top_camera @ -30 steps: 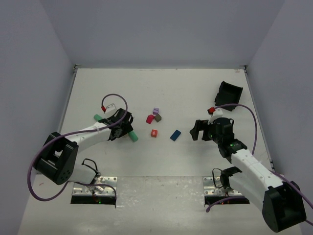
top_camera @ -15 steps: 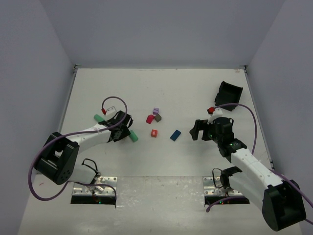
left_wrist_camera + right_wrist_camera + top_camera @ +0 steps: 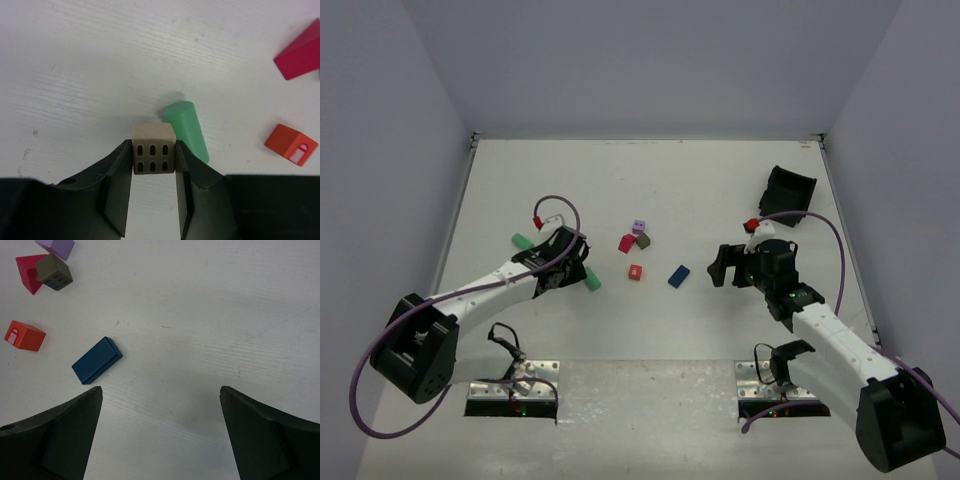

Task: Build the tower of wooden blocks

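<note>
Since your left fingers (image 3: 117, 185) clamped the tan block (image 3: 153, 155) squarely, it looked ready to lift; your right fingers (image 3: 60, 435) hung wide apart.

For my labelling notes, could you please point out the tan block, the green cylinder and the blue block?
tan block (image 3: 154, 156): left wrist view, windowed face.
green cylinder (image 3: 187, 131): left wrist view, curved side.
blue block (image 3: 97, 360): right wrist view, top face.

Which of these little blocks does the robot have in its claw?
The tan cube with painted windows, pinched by the left gripper; the others lie loose.
</note>
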